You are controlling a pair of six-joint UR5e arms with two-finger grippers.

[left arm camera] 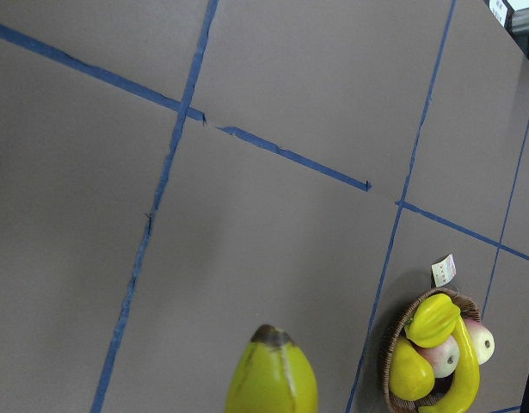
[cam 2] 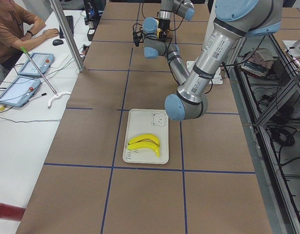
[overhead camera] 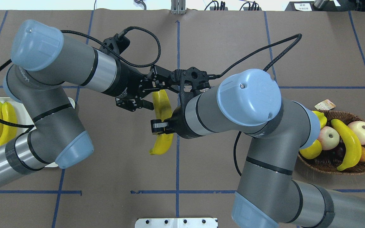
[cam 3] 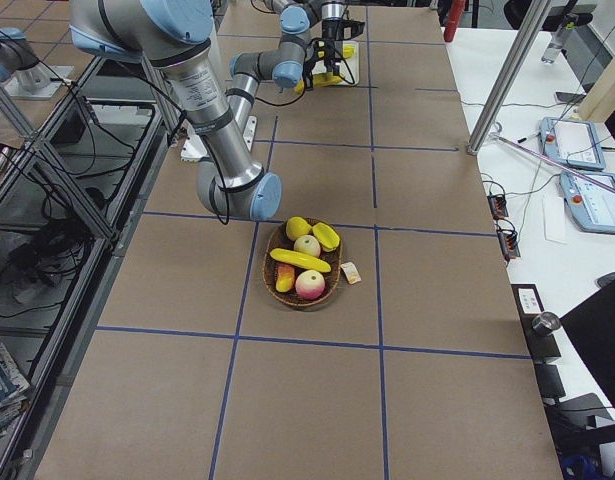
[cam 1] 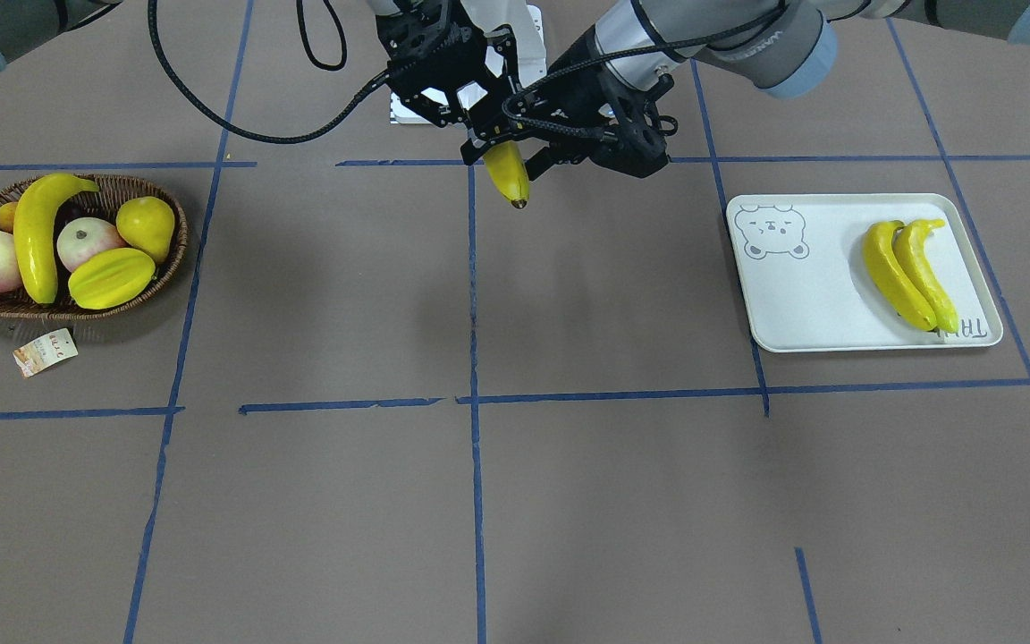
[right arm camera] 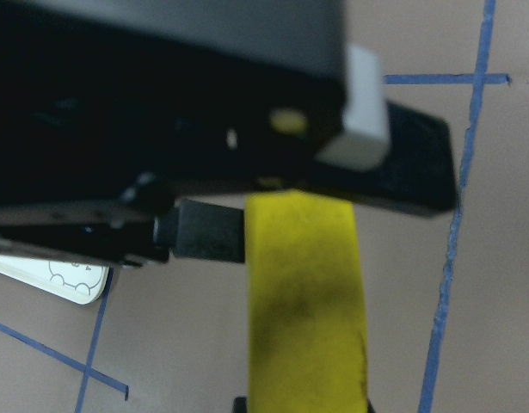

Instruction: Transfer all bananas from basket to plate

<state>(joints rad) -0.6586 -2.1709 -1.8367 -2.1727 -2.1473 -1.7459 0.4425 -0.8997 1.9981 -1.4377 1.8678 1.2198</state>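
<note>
Bananas are half transferred. In the front-facing view, two long curved glossy yellow bananas lie touching on the pale off-white rounded rectangular plate at the right of the frame. In the overhead view, a third banana hangs above the table at frame centre. The right gripper is clamped across it. The left gripper brackets its upper end, but it is wide open. A fourth banana remains in the shallow dark-brown woven wicker basket at the left, among other fruit.
</note>
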